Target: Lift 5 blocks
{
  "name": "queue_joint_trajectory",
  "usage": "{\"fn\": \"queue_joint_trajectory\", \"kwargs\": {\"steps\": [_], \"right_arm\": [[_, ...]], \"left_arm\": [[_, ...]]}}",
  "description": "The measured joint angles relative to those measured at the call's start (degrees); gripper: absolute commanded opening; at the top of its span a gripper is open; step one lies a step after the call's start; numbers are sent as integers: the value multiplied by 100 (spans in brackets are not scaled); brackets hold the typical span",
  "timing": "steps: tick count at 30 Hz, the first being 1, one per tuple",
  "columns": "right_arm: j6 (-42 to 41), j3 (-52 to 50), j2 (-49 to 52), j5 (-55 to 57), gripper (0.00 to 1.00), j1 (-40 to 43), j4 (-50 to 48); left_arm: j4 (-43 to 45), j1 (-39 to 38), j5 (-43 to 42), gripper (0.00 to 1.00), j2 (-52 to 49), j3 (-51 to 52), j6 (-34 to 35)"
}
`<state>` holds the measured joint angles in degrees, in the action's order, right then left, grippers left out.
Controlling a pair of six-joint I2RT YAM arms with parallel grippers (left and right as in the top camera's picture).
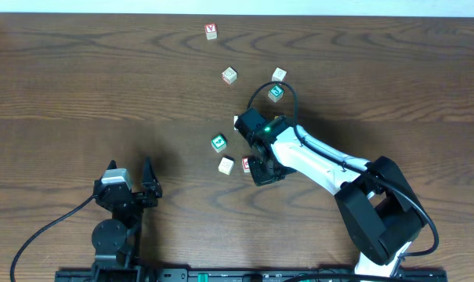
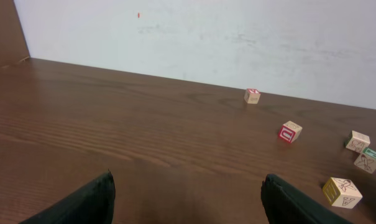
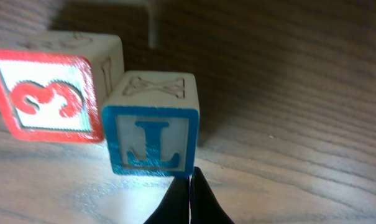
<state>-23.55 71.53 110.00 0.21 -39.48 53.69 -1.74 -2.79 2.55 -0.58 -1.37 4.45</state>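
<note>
In the right wrist view a blue block (image 3: 151, 144) with a blue "L" stands on the table. It touches a red block with a "3" (image 3: 48, 99) on its left. My right gripper (image 3: 191, 180) is shut with nothing between its fingers, the tips just below the blue block's lower right corner. In the overhead view the right gripper (image 1: 256, 168) covers the blue block; only an edge of the red block (image 1: 245, 164) shows. Around it lie a green block (image 1: 218, 142) and a cream block (image 1: 226, 165). My left gripper (image 2: 188, 202) stands open and empty near the front left (image 1: 131, 176).
Farther back lie another green-topped cube (image 1: 276, 92), two pale cubes (image 1: 229, 75) (image 1: 279, 74) and the red "V" cube (image 1: 211, 30). The left wrist view shows the "V" cube (image 2: 252, 95), a red-faced cube (image 2: 290, 131) and a yellow-faced cube (image 2: 342, 191) at its right.
</note>
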Motion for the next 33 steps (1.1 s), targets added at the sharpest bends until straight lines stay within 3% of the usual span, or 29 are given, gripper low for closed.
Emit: {"fn": "queue_joint_trajectory", "kwargs": {"steps": [33], "right_arm": [[-13,0,0,-492,1,-76,-643]], "left_arm": [[0,0,0,76,0,0,0]]}}
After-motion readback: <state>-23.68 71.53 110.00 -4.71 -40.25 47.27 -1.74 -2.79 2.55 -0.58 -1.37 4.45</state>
